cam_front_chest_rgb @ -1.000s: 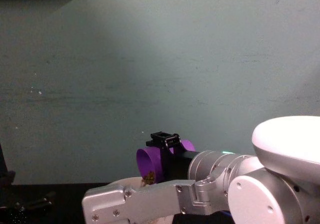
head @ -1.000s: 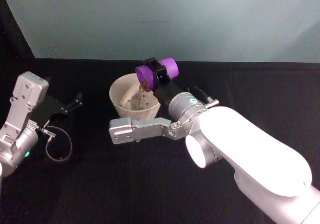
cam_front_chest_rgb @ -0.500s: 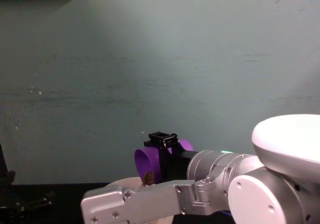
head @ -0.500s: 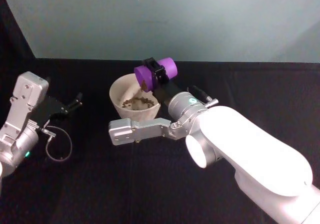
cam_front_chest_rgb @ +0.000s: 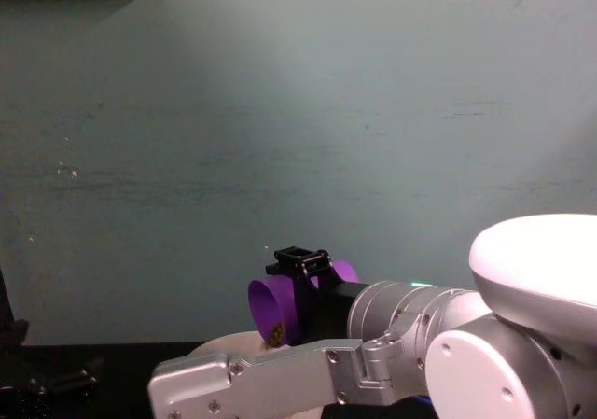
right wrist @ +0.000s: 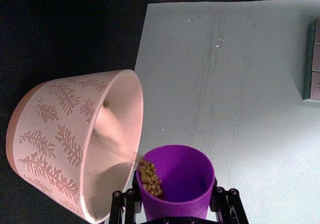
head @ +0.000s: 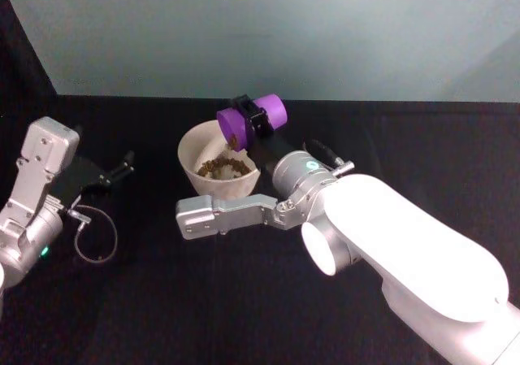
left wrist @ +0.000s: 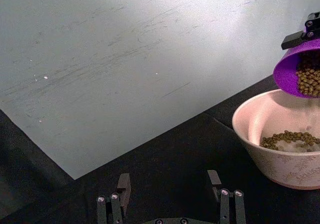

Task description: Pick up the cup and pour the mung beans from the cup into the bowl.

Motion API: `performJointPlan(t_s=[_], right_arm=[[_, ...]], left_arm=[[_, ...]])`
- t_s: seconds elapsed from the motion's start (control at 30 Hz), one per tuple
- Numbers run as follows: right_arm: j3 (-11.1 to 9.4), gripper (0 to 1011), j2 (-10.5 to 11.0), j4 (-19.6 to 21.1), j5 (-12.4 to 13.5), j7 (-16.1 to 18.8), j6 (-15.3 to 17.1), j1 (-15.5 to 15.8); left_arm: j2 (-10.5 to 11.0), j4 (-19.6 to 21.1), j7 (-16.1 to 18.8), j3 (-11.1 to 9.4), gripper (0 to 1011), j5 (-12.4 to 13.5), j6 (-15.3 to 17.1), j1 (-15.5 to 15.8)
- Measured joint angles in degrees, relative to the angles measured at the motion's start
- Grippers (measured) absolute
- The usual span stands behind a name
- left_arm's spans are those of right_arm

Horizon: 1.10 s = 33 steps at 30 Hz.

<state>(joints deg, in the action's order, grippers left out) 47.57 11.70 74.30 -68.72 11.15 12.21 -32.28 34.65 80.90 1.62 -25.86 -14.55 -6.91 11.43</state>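
The pour looks part done, and what remains calls for a slow further roll of the wrist rather than a jerk. The right gripper [head: 254,119], its jaws clenched across the middle of the cup [head: 275,110], holds it tipped on its side above the far right rim of the bowl [head: 188,155]. The cup's mouth is turned left and down, and a clump of mung beans [right wrist: 149,176] sits at its lower lip. Holding that lip inside the rim line should stop the hard, round beans from bouncing out onto the black counter [head: 162,300]. The cup is smooth purple plastic, tapered and without a handle, so a firm squeeze matters as it tilts further. The bowl is wide and cream, flaring from a narrow foot, with fern sprigs patterned on its outside, and a small heap of greenish-brown beans lies in its bottom. It stands mid-counter, towards the far wall. The left gripper [head: 123,167], jaws spread and holding nothing, rests well to the left.
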Motion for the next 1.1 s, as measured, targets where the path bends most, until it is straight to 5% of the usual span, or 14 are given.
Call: performJointPlan(t_s=[1.1], right_arm=[[1.2,734,0.5,0.5,-2.7,-0.5,0.5,0.1]], left_arm=[[0.0,0.0,0.0,0.0,1000,0.0,0.0,0.0]])
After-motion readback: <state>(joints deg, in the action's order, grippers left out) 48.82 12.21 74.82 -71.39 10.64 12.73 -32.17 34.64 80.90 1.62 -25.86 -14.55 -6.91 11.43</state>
